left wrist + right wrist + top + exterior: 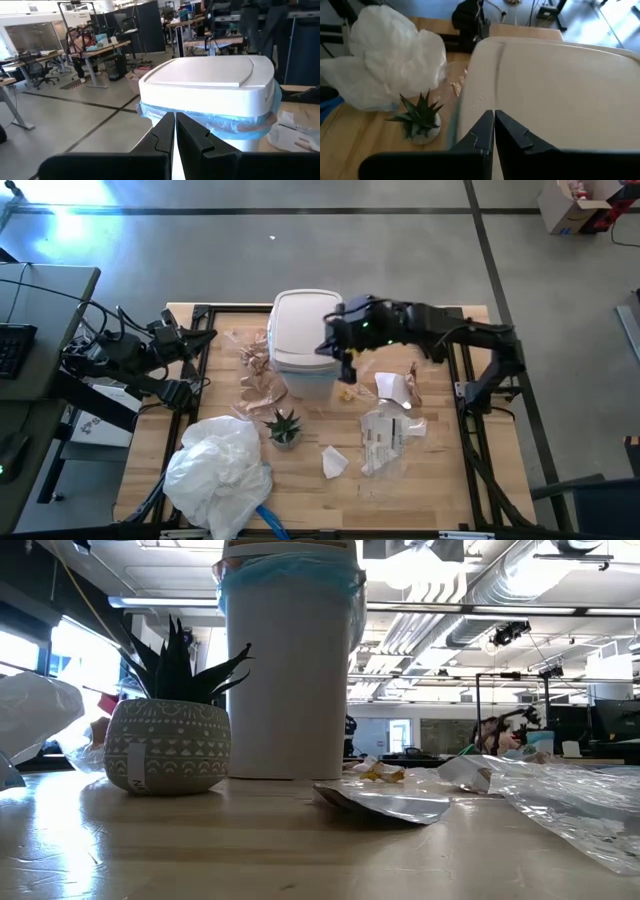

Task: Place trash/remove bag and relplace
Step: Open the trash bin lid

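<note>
Hovering over the white bin [303,340], the right gripper [347,368] sits at the bin's right edge with its jaws pressed together and nothing between them; its wrist view looks down at a slant on the closed lid [555,95]. Over on the left, the left gripper [207,336] waits at the bench's [440,490] left rail, well apart from the bin, jaws likewise closed and empty, pointed across at the bin in its own wrist view. And there's the bag [220,122]: the light-blue liner is in the bin, its crinkled edge folded out just under the lid, showing as a blue band around the top in the low view too. The trash is spread over the bench. Crumpled brown paper [256,370] lies against the bin's left side, a clear plastic wrapper [385,440] lies right of centre toward the near edge, a white paper scrap [333,462] lies just left of that wrapper, and another white piece [389,386] with brown bits lies near the right gripper. A small yellowish crumb [346,393] lies just below the gripper, beside the bin's base. A little green potted plant [283,426] stands upright in front of the bin, and a big rumpled white plastic bag [218,470] is heaped at the near left corner. Nothing is held by either arm.
</note>
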### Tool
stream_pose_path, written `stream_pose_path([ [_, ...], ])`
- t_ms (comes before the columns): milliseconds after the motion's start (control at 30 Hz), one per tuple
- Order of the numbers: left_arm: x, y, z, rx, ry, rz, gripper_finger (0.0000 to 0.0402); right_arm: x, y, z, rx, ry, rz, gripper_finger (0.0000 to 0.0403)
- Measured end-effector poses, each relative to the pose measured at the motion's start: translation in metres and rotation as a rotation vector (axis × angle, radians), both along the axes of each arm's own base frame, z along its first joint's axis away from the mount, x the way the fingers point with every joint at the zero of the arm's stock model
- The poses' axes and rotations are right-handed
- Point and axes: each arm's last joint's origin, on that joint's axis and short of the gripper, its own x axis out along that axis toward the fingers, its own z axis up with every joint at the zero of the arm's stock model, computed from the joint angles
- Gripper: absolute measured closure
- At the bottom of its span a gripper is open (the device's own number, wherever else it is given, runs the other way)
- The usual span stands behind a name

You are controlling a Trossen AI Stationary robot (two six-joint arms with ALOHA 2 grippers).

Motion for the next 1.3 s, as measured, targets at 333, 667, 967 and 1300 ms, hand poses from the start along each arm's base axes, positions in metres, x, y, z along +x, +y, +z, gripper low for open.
stream_pose_path([
  [333, 0.0, 0.0, -0.003, -0.012, 0.017, 0.002, 0.0401, 0.009, 0.005, -0.006, -0.027, 0.044, -0.024, 0.0403],
  [667, 0.0, 0.0, -0.003, -0.005, 0.02, 0.001, 0.0401, 0.006, 0.0, -0.023, 0.018, 0.131, -0.065, 0.0403],
  [967, 0.0, 0.0, -0.002, -0.005, 0.019, 0.005, 0.0401, 0.008, 0.001, -0.027, 0.03, 0.149, -0.05, 0.0403],
  [1300, 0.0, 0.0, -0.003, -0.013, 0.016, 0.006, 0.0401, 0.011, 0.003, -0.01, -0.029, 0.058, -0.035, 0.0403],
])
